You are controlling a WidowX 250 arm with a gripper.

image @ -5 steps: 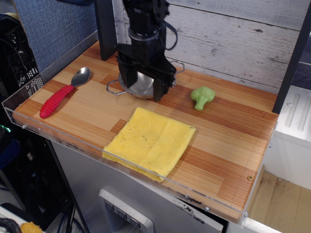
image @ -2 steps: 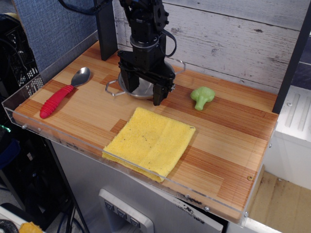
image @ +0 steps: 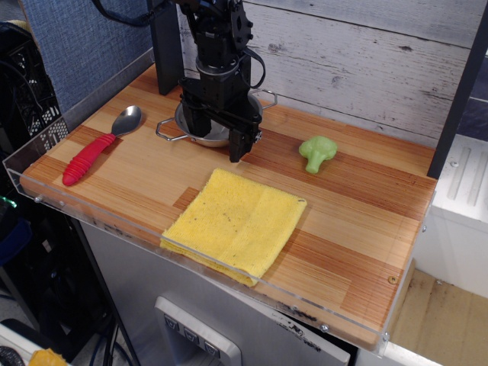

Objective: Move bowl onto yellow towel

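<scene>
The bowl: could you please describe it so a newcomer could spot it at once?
On the wooden tabletop, look at the back, under the black claw. The bowl is shiny round steel with thin wire loop handles, unlike the red-handled spoon to its left.

bowl: steel, wire handles, rear of table | yellow towel: folded flat, front edge

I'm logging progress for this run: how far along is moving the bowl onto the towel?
Nothing is finished. The black gripper straddles the shiny steel bowl with wire handles at the board's back; whether it grips is unclear. The square yellow towel lies bare. Carrying the bowl over and setting it down remain.
</scene>
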